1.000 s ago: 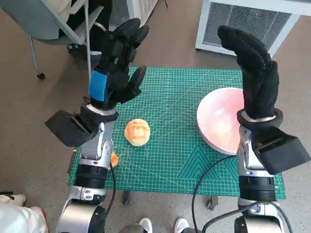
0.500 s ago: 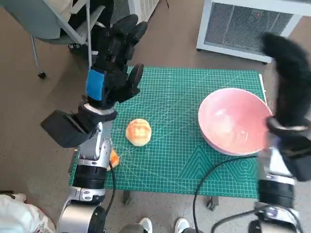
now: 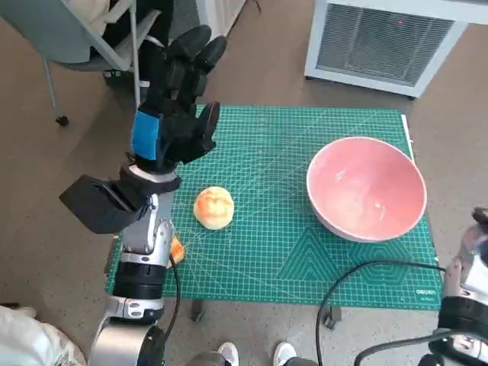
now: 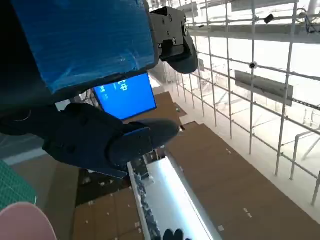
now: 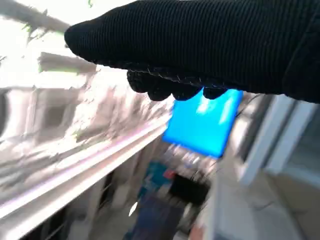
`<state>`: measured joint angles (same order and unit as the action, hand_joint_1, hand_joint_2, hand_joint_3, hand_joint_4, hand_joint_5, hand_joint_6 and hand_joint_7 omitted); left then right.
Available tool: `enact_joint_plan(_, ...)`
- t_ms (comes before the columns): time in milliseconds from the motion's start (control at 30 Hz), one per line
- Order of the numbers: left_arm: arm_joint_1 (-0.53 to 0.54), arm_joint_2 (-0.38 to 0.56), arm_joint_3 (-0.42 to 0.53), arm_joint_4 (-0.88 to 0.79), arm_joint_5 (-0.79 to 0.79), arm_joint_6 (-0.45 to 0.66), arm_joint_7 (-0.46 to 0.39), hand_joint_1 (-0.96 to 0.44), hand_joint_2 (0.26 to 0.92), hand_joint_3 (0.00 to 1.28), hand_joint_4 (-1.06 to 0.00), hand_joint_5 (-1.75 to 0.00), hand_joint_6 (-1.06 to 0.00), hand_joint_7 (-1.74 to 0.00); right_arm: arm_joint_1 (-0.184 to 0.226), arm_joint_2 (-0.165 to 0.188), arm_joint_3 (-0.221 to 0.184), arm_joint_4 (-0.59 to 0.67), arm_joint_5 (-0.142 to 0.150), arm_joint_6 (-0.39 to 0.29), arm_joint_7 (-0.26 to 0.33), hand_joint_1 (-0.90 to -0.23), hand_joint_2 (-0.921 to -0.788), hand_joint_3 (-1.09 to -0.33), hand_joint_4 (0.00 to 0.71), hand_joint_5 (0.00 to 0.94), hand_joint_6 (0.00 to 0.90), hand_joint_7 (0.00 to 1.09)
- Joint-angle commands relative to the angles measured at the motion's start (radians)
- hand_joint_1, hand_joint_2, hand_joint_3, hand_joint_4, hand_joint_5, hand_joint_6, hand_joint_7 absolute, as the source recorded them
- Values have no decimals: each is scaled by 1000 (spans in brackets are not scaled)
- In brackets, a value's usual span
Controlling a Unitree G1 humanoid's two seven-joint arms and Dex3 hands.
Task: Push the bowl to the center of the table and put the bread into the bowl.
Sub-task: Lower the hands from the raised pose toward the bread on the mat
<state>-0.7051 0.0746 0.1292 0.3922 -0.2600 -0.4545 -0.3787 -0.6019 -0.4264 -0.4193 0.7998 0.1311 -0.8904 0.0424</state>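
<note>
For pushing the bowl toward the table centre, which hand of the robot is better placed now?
Probably the right. The pink bowl sits at the right edge of the green mat, on the right arm's side. The left hand is raised at the far left, beyond the bread.

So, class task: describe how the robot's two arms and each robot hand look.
The left robot hand is black with blue tape across its back, on a pale forearm carrying a black box. The right robot hand wears a black knitted glove; black cables trail from its arm.

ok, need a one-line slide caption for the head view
Left hand raised open above the green mat; bread on the mat's left, empty pink bowl at its right edge.
</note>
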Motion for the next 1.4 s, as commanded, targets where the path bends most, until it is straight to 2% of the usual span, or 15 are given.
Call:
enact_joint_plan(33, 7, 2, 5, -13, -15, 6, 0, -308, 811, 706, 1, -474, 1, -761, 13, -31, -29, 151, 26, 16, -2, -536, -921, -799, 258, 0, 83, 459)
enact_joint_plan(133, 8, 3, 5, -14, -16, 9, 0, -306, 809, 709, 1, -473, 1, -761, 0, -43, -39, 230, 42, 39, 5, -524, -921, -801, 253, 0, 85, 452)
enact_joint_plan(200, 8, 5, 5, -14, -16, 10, 1, -304, 807, 712, 1, -476, 1, -763, -13, -50, -46, 293, 55, 69, 10, -504, -921, -809, 246, 1, 100, 404)
enact_joint_plan(333, 10, 7, 5, -17, -18, 11, -1, -301, 805, 715, 1, -478, 1, -765, -31, -56, -57, 369, 70, 106, 26, -496, -921, -816, 237, 0, 134, 327)
enact_joint_plan(433, 11, 9, 5, -22, -20, 16, -1, -298, 804, 718, 1, -479, 1, -766, -44, -54, -71, 421, 93, 155, 46, -498, -921, -808, 235, 0, 160, 289)
enact_joint_plan(533, 13, 11, 6, -27, -23, 22, -3, -294, 802, 722, 1, -480, 1, -768, -52, -51, -66, 462, 85, 209, 32, -515, -921, -780, 230, 0, 205, 218)
enact_joint_plan(667, 16, 14, 7, -34, -27, 27, -6, -292, 800, 726, 1, -480, 1, -769, -57, -44, -61, 482, 75, 251, 22, -518, -921, -773, 228, 0, 210, 189)
enact_joint_plan(833, 19, 20, 10, -44, -31, 36, -8, -292, 798, 731, 1, -480, 1, -769, -70, -10, -55, 502, 71, 311, 1, -511, -921, -776, 228, 1, 207, 170)
enact_joint_plan(900, 20, 24, 11, -45, -32, 39, -9, -292, 796, 733, 1, -480, 1, -770, -77, 9, -44, 506, 61, 327, -11, -515, -921, -772, 240, 7, 209, 166)
enact_joint_plan(1033, 22, 27, 13, -47, -34, 42, -12, -293, 795, 734, 1, -478, 1, -768, -82, 20, -34, 508, 51, 340, -19, -517, -921, -768, 250, 11, 212, 164)
enact_joint_plan(1167, 23, 32, 15, -46, -33, 45, -12, -294, 794, 734, 1, -477, 1, -766, -103, 47, -23, 509, 50, 357, -7, -525, -921, -765, 251, 10, 214, 164)
enact_joint_plan(1400, 34, 37, 10, -66, -25, 52, -2, -297, 794, 729, 1, -478, 1, -768, -139, 91, 8, 514, 31, 375, -5, -508, -921, -779, 249, 7, 224, 172)
